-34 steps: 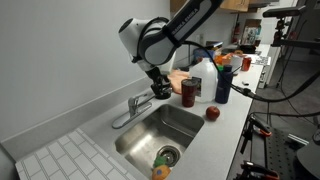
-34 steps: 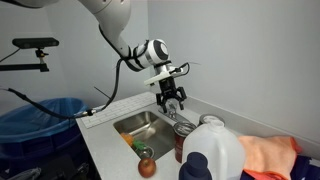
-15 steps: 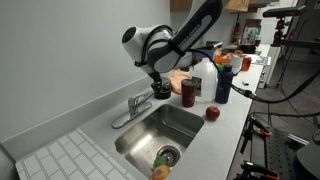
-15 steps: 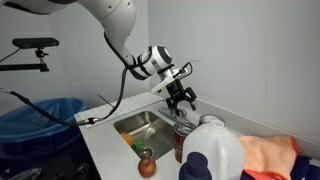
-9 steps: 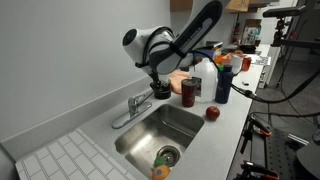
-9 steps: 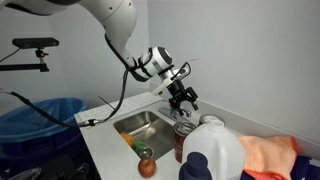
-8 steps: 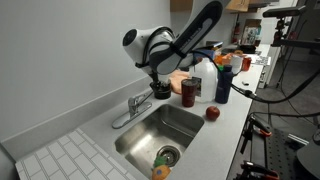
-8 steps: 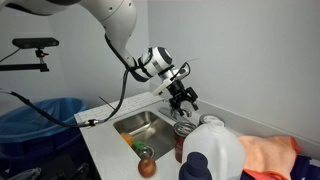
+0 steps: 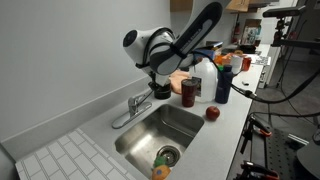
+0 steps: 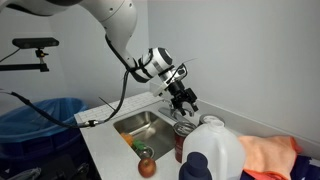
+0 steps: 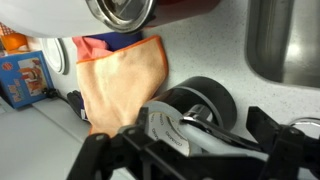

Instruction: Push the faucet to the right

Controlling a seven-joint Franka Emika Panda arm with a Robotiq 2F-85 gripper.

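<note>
The chrome faucet (image 9: 133, 106) stands at the sink's back edge, its thin spout pointing along the wall toward the cans. My gripper (image 9: 160, 91) hangs right beside the faucet's base, on the side near the cans. In the wrist view a dark round can and the faucet's shiny spout (image 11: 190, 112) lie between my two black fingers (image 11: 195, 150), which are spread wide. Whether a finger touches it I cannot tell. In an exterior view the faucet shows beside my gripper (image 10: 185, 100).
A red can (image 9: 189, 92), a white jug (image 9: 203, 74), a blue bottle (image 9: 222, 80), an orange cloth (image 9: 178, 80) and an apple (image 9: 212, 113) crowd the counter beside the gripper. Fruit lies by the basin's drain (image 9: 160, 165). The wall runs close behind the faucet.
Over two seconds my gripper shifted slightly toward the cans and turned. In the last half second my gripper turned slightly. The spout has kept its direction.
</note>
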